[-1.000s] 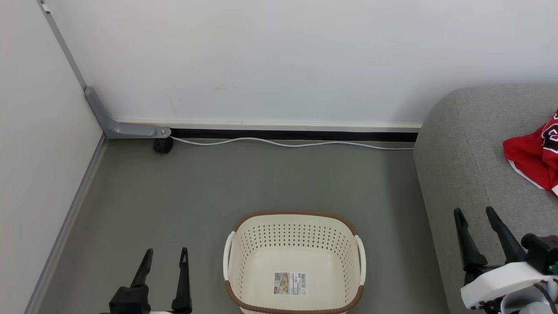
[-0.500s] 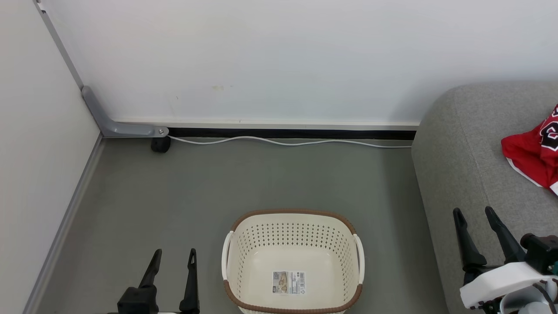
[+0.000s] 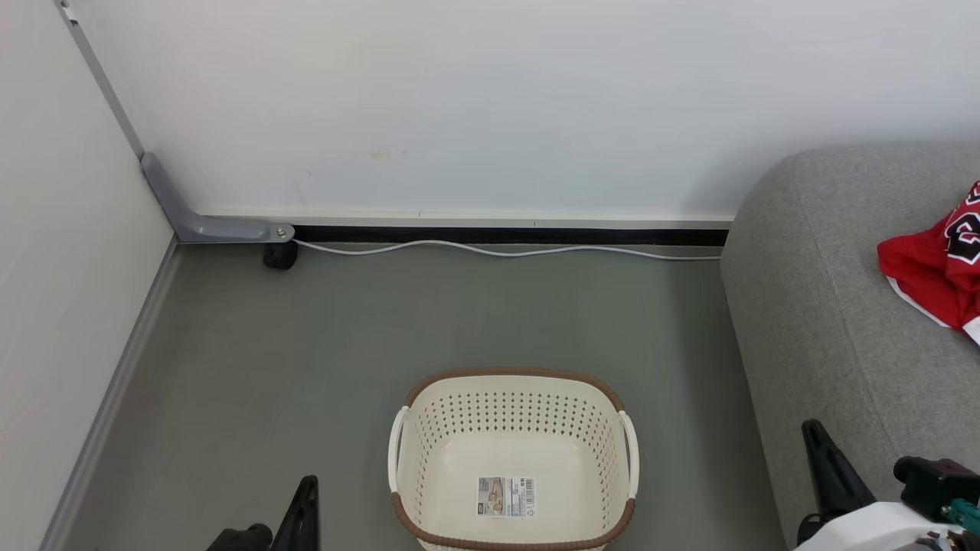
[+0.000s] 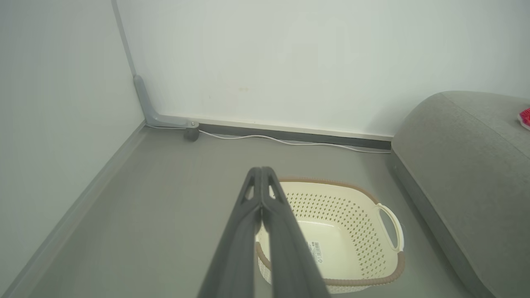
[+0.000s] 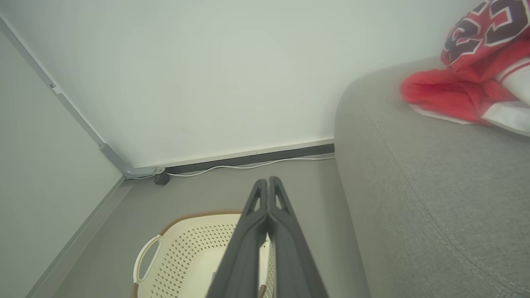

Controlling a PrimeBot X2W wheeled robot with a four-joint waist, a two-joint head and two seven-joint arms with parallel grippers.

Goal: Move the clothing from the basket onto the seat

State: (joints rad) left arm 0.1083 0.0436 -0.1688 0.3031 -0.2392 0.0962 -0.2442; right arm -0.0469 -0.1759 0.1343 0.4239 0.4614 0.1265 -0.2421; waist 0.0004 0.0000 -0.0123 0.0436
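Observation:
The cream basket (image 3: 511, 448) with its brown rim stands on the grey floor at bottom centre, with just a label sticker inside. Red clothing (image 3: 930, 272) with white stripes and numerals lies on the grey seat (image 3: 827, 306) at the right. My left gripper (image 3: 306, 490) sits low at the bottom left, left of the basket, fingers pressed together. My right gripper (image 3: 813, 432) is at the bottom right over the seat's front edge, also shut. In the wrist views the left gripper (image 4: 261, 171) and right gripper (image 5: 268, 182) hold nothing above the basket (image 4: 343, 231) (image 5: 198, 248).
A white wall runs across the back with a black baseboard strip and a white cable (image 3: 505, 250) along it. A grey bracket and small black caster (image 3: 279, 254) sit in the left corner. A side panel bounds the left; grey floor lies around the basket.
Both grippers have gone from open to shut and dropped lower in the head view. The basket and clothing have not moved.

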